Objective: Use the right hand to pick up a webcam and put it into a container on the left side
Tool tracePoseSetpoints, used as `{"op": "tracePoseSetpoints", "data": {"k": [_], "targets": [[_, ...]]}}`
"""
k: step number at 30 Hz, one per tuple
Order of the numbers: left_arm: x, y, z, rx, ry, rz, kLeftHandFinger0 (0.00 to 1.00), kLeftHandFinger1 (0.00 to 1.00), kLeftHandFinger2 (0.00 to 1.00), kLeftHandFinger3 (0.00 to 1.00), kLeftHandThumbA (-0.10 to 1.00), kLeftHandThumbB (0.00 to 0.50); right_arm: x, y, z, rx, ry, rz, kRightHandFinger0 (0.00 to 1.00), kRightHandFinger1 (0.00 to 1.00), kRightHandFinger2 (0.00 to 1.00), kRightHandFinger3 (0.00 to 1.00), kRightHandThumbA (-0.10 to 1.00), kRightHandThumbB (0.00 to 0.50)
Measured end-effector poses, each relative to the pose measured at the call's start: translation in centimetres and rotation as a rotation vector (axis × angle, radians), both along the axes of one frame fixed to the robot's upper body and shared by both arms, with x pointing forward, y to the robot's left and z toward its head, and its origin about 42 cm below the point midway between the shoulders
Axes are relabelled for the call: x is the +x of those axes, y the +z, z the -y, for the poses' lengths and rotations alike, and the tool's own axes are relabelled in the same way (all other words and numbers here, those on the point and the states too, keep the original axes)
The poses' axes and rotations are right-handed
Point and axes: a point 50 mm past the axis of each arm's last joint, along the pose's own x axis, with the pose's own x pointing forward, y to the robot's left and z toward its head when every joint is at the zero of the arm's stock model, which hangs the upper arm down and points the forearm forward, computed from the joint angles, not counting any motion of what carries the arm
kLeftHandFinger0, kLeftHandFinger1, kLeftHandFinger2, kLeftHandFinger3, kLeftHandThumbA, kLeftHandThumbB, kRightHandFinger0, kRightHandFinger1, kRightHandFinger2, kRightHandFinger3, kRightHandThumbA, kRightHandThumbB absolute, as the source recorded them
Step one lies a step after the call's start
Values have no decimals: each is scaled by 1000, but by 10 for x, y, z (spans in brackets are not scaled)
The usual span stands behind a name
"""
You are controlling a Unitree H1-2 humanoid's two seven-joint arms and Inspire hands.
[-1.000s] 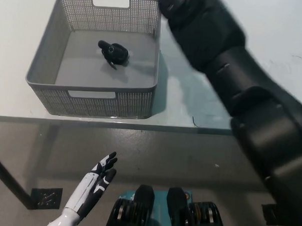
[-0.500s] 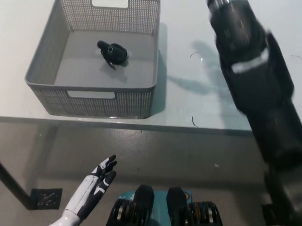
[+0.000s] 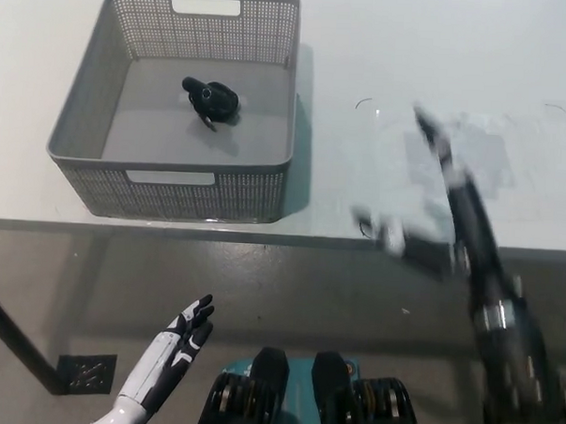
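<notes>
The right hand [image 3: 430, 233] is motion-blurred, fingers unreadable; left hand [image 3: 179, 339] rests low, fingers spread; webcam [image 3: 211, 99] lies in the basket [image 3: 80, 119].

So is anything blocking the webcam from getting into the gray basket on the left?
Nothing does: the webcam already lies on the floor of the gray basket. The right robot hand is a blur over the table, holding nothing visible.
</notes>
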Motion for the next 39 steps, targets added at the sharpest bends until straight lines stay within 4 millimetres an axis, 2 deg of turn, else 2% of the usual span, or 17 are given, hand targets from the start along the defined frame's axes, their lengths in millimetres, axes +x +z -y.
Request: {"op": "tracePoseSetpoints", "data": {"k": [1,3,4,7,9,10,12,14,16,21,23,27,30,34,36,39], "targets": [[0,-2,-1,-2,2,-5,1000,1000,1000,1000,1000,75,-15,-18,4,14,-6,-43,1000,1000,1000,1000,1000,234],[1,-4,-2,-5,8,-13,1000,1000,1000,1000,1000,79,-34,-39,7,41,-9,-88,1000,1000,1000,1000,1000,232],[1,-6,-3,-6,11,-17,1000,1000,1000,1000,1000,91,-44,-50,8,55,-10,-113,1000,1000,1000,1000,1000,249],[1,-7,-6,-9,20,-20,1000,1000,1000,1000,1000,91,-59,-71,9,79,-13,-162,1000,1000,1000,1000,1000,253],[1,-7,-8,-11,26,-18,1000,1000,1000,1000,1000,96,-68,-87,8,98,-15,-198,1000,1000,1000,1000,1000,240],[2,-7,-9,-12,29,-16,1000,1000,1000,1000,1000,94,-73,-95,8,110,-16,-213,1000,1000,1000,1000,1000,257],[4,-6,-10,-14,31,-7,1000,1000,1000,1000,1000,76,-79,-106,7,136,-18,-240,1000,1000,1000,1000,1000,259],[7,-3,-11,-16,32,9,1000,1000,1000,1000,1000,77,-84,-112,5,166,-17,-249,1000,1000,1000,1000,1000,268],[10,-1,-11,-19,29,26,1000,1000,1000,1000,1000,94,-87,-119,4,195,-11,-256,1000,1000,1000,1000,1000,246],[12,1,-11,-25,27,41,1000,1000,1000,1000,1000,80,-90,-131,6,230,-7,-279,1000,1000,1000,1000,1000,261],[12,2,-11,-26,30,43,1000,1000,1000,1000,1000,92,-89,-132,6,241,-5,-283,1000,1000,1000,1000,984,242],[12,2,-11,-27,32,44,1000,1000,1000,1000,1000,103,-85,-131,6,253,3,-278,1000,1000,1000,1000,973,249],[11,2,-11,-28,33,43,1000,1000,1000,1000,1000,73,-83,-131,5,257,9,-276,1000,1000,1000,1000,955,235],[10,0,-10,-31,33,39,1000,1000,1000,1000,1000,50,-84,-131,6,255,12,-280,1000,1000,1000,1000,944,246],[9,0,-10,-30,33,38,1000,1000,1000,1000,1000,77,-84,-131,6,254,13,-279,1000,1000,1000,1000,946,231],[9,0,-10,-30,35,38,1000,1000,1000,1000,1000,75,-83,-131,5,240,15,-276,1000,1000,1000,1000,930,217]]}}
